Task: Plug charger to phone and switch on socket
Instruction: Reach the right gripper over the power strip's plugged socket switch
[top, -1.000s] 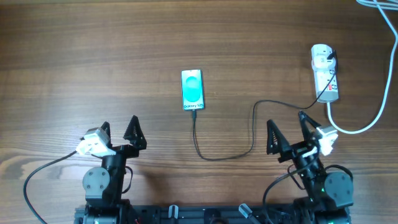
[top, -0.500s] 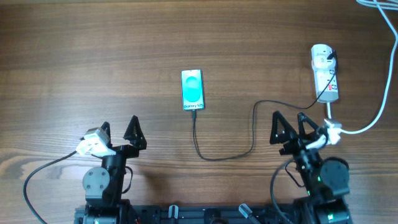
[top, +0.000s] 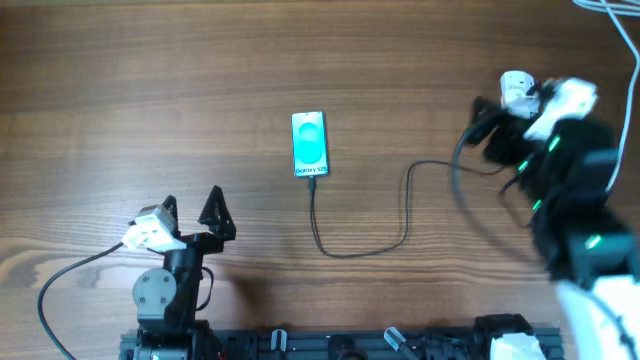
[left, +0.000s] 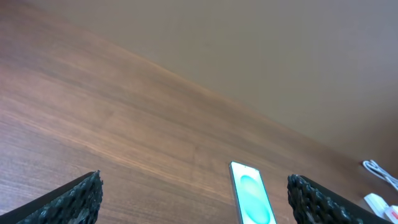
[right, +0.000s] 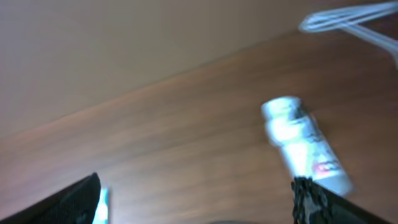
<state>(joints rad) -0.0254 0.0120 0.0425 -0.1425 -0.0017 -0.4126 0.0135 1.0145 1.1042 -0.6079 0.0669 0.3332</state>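
Flat at mid-counter (top: 150, 80), screen up, long edges running near to far: the phone (top: 309, 143). Meeting its near short edge, the charger (top: 360, 252), looping toward the near side, then climbing right toward the socket (top: 515, 88).

Socket far right, mostly covered from overhead by the blurred right arm, only its far end showing. In the right wrist view, white body and red marking ahead and to the right, thick white cord (right: 348, 18) beyond it.

Right end effector (right: 196, 208) spread wide, holding nothing. Left end effector (top: 190, 205) likewise spread wide and empty, near left, well apart from the phone.

Bare wood all around the phone's left and far sides. Tighter on the right, between cable loop and arm.
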